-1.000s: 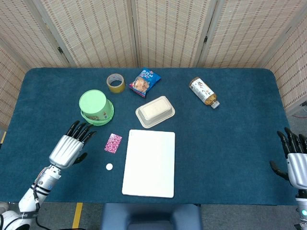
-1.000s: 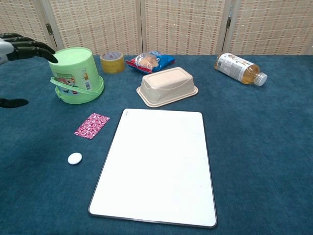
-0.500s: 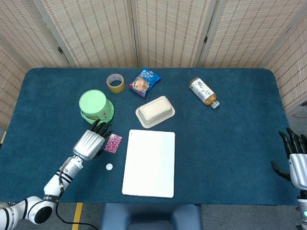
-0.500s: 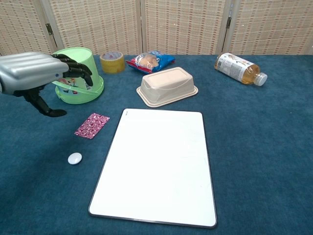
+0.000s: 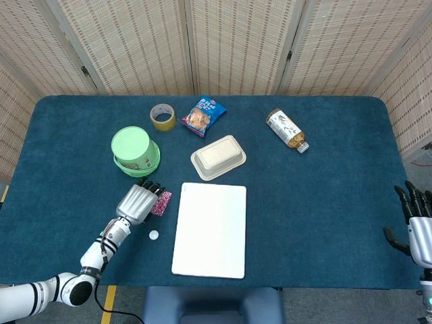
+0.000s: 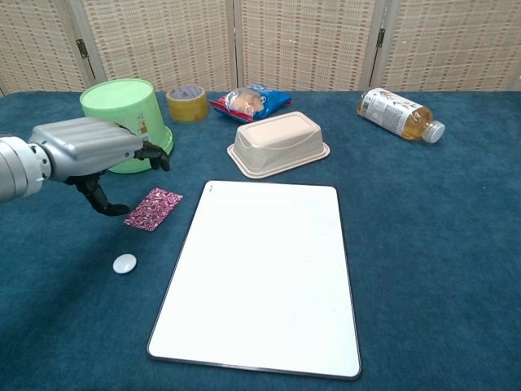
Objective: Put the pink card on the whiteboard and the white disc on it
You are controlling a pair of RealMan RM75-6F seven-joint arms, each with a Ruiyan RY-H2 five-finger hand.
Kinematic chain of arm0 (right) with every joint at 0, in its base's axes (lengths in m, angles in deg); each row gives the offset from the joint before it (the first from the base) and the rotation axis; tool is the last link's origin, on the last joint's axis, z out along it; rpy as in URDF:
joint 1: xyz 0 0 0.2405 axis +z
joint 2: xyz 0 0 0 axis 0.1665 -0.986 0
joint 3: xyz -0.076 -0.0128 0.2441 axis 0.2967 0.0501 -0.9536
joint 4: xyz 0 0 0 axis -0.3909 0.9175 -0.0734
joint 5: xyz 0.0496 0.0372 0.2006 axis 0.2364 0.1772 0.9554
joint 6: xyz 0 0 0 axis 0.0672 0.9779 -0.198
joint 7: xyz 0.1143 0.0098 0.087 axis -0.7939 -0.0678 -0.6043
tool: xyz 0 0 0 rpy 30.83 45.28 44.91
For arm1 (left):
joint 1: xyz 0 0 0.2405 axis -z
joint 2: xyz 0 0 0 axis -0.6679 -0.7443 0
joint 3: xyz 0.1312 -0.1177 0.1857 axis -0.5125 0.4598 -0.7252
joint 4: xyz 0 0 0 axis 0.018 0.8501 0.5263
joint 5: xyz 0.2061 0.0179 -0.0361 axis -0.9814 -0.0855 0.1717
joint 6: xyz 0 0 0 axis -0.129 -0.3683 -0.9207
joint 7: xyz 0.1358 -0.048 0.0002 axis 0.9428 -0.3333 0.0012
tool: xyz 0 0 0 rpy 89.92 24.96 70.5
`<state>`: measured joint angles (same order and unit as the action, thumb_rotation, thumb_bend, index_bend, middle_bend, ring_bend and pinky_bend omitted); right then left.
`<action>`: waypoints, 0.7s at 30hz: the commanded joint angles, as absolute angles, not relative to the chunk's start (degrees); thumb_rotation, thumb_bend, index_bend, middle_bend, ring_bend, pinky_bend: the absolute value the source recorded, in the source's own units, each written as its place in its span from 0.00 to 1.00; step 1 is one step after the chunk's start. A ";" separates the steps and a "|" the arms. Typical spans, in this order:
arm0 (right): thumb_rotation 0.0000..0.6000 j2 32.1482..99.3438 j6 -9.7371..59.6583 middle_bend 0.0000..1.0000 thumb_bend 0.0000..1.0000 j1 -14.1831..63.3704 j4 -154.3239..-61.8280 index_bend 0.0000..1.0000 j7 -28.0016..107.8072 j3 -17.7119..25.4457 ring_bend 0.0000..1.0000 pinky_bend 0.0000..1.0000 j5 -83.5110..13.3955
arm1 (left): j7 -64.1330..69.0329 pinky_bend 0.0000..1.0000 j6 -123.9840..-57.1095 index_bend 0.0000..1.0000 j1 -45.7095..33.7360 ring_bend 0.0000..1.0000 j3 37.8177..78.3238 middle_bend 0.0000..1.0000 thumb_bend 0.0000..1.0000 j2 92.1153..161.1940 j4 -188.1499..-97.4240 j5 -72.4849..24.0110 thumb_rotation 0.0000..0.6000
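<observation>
The blue table (image 5: pixel 324 202) fills most of the head view, its far edge running under the folding screens and its near edge visible above the bottom of the frame. The widest bare stretch lies from 2 to 5 o'clock of the whiteboard (image 5: pixel 210 229), out toward the right edge. The whiteboard lies flat at the near centre, its near edge close to the table's near edge, its surface bare.

At 12 o'clock of the board, just beyond its far edge, sits a beige container (image 5: pixel 218 156). A green tub (image 5: pixel 136 151) stands at 10 o'clock, with a tape roll (image 5: pixel 163 117) and a snack bag (image 5: pixel 203 115) farther back. A bottle (image 5: pixel 287 129) lies on its side at 1 o'clock, well apart from the rest.

The left hand (image 6: pixel 89 148) hovers just left of the board, fingers spread and pointing forward, holding nothing; whether its thumb tip touches the table cannot be told. In the head view it covers the left part of the pink card (image 6: pixel 153 208), which lies on the table at 9 o'clock of the board, beside its left edge.

The right hand (image 5: pixel 418 226) sits at the table's right edge, cut off by the frame, fingers spread and raised.

The white disc (image 6: pixel 124 263) rests on the table at 8 o'clock of the board, near the card and apart from it.
</observation>
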<state>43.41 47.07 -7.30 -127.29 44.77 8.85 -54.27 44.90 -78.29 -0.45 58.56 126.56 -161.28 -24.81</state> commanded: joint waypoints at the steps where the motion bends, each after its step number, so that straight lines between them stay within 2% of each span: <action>1: 1.00 43.41 46.95 0.03 0.31 -7.29 -127.23 0.01 44.71 8.86 0.08 0.00 -54.18 | 45.86 0.25 -78.00 0.25 0.63 0.29 58.22 0.32 0.34 127.52 -160.09 -22.76 1.00; 9: 1.00 43.29 46.69 0.03 0.31 -7.38 -127.10 0.01 44.52 8.90 0.08 0.00 -53.91 | 49.45 0.30 -77.81 0.22 3.39 0.30 57.36 0.35 0.34 129.18 -158.28 -16.69 1.00; 13: 1.00 43.27 46.69 0.03 0.31 -7.45 -126.97 0.01 44.30 8.90 0.08 0.00 -53.87 | 51.30 0.29 -78.45 0.19 4.54 0.26 56.99 0.35 0.34 129.70 -158.34 -13.80 1.00; 18: 1.00 43.35 46.53 0.03 0.31 -7.50 -126.67 0.01 43.98 8.97 0.08 0.00 -53.80 | 52.81 0.15 -79.12 0.18 5.90 0.14 56.33 0.24 0.34 130.22 -158.27 -11.50 1.00; 21: 1.00 43.42 46.43 0.03 0.31 -7.51 -126.45 0.01 43.73 8.95 0.08 0.00 -53.70 | 54.05 0.10 -79.51 0.18 6.74 0.08 55.79 0.19 0.34 130.55 -158.02 -10.16 1.00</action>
